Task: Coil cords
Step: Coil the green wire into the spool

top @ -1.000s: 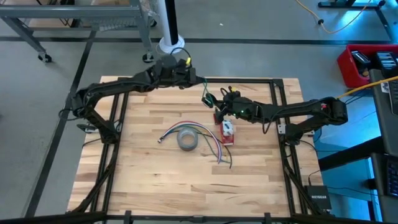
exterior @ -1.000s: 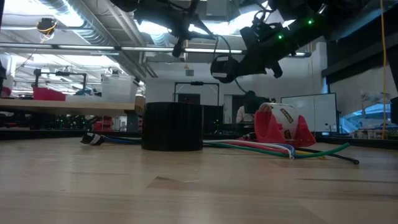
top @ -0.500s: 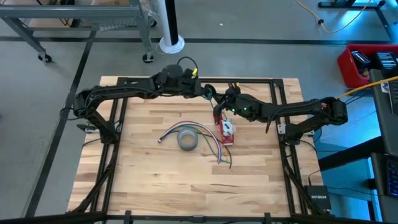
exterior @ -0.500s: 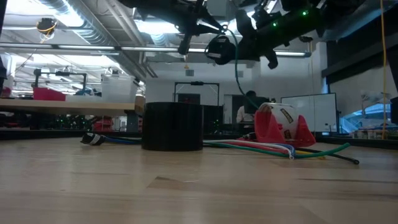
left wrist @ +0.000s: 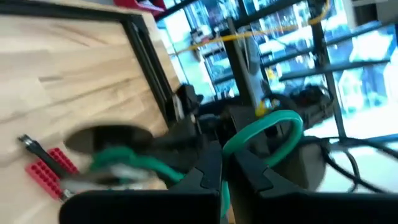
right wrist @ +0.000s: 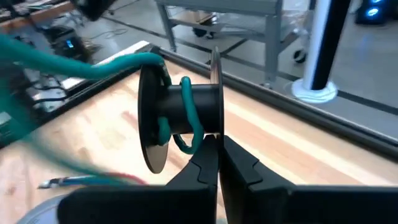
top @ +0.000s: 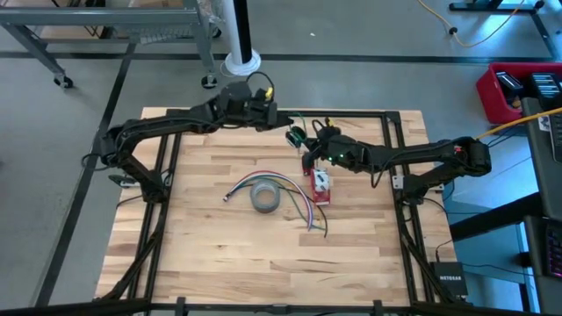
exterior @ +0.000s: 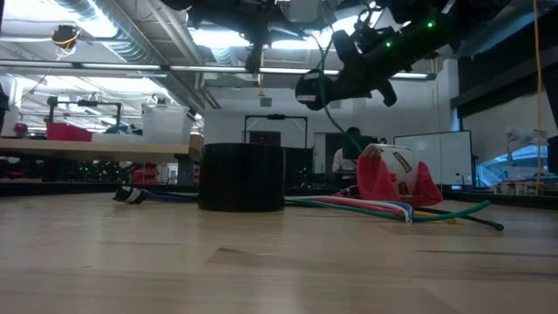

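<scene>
Both end effectors hang above the far middle of the worktop (top: 219, 254): the right end effector (right wrist: 217, 149) is closed on a small black spool (right wrist: 180, 115) with green cord (right wrist: 189, 118) wound round its hub; the left end effector (left wrist: 222, 177) is pinched shut on the same cord's free length, which loops up past its fingertips. Between them the cord runs slack through the air — well clear of the wood; the spool sits high up, beyond the grey tape roll (top: 264, 197). Below lie a fan of coloured cables (top: 299, 206) and a red tape dispenser (top: 321, 186) — just beside the roll.
</scene>
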You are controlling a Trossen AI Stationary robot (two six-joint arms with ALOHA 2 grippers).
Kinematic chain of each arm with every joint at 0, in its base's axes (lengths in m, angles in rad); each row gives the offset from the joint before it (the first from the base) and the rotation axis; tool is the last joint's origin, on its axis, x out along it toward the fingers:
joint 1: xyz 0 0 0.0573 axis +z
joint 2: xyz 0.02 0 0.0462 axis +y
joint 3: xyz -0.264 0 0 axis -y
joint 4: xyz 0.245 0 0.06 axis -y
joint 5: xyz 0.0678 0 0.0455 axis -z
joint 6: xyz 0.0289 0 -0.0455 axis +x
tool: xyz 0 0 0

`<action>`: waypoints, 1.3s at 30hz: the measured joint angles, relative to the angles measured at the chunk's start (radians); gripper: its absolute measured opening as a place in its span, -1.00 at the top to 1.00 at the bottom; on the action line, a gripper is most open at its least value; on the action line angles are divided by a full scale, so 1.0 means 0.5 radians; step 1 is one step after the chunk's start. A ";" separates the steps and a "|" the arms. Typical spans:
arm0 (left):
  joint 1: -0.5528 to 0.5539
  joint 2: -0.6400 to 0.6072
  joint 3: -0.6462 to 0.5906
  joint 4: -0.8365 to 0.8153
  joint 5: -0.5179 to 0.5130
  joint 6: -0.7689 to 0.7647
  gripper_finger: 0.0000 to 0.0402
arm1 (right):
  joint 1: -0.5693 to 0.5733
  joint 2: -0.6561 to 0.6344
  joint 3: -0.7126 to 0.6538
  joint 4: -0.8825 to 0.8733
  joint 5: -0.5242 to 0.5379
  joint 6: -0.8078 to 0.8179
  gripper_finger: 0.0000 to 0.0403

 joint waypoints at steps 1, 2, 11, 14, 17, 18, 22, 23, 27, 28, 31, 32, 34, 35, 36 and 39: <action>-0.021 -0.002 0.000 -0.007 0.005 0.008 1.00 | 0.000 0.000 0.000 0.003 0.042 -0.009 0.99; -0.044 -0.003 0.000 -0.023 0.006 0.017 1.00 | 0.000 0.000 0.000 0.016 0.078 -0.032 0.99; -0.306 -0.003 0.000 -0.371 -0.027 0.224 1.00 | 0.000 0.000 0.000 0.166 0.167 -0.097 0.99; -0.388 -0.003 0.000 -0.443 -0.091 0.304 1.00 | 0.000 -0.022 0.000 0.187 0.168 -0.099 0.99; -0.459 -0.002 0.000 -0.602 -0.266 0.404 1.00 | 0.000 -0.095 -0.001 0.182 0.168 -0.099 0.99; -0.478 -0.002 0.000 -0.673 -0.342 0.437 1.00 | 0.000 -0.127 -0.001 0.189 0.169 -0.097 0.99; -0.528 -0.002 0.000 -0.958 -0.702 0.606 1.00 | 0.000 -0.318 -0.001 0.062 0.166 -0.093 0.99; -0.536 -0.002 0.000 -1.016 -0.789 0.649 1.00 | 0.000 -0.373 -0.001 0.014 0.157 -0.083 0.99; -0.542 -0.002 0.000 -1.127 -1.005 0.838 1.00 | 0.000 -0.586 -0.001 -0.233 0.007 0.037 0.99; -0.541 -0.001 0.000 -1.132 -1.030 0.893 1.00 | 0.000 -0.632 -0.001 -0.277 -0.041 0.067 0.99; -0.529 0.000 -0.001 -1.096 -1.079 0.957 0.98 | 0.000 -0.719 0.000 -0.337 -0.175 0.148 0.99; -0.524 0.000 -0.001 -1.082 -1.081 0.953 0.96 | 0.000 -0.733 0.000 -0.343 -0.191 0.158 0.99; -0.511 0.000 -0.001 -1.071 -1.082 0.946 0.92 | 0.000 -0.739 0.000 -0.351 -0.197 0.161 0.99; -0.502 0.000 -0.001 -1.075 -1.078 0.945 0.89 | 0.000 -0.739 0.000 -0.355 -0.195 0.161 0.99; -0.494 0.000 -0.001 -1.075 -1.056 0.945 0.86 | 0.000 -0.739 0.000 -0.358 -0.186 0.160 0.99; -0.469 0.001 -0.001 -1.075 -0.906 0.941 0.77 | 0.000 -0.739 0.000 -0.365 -0.186 0.160 0.99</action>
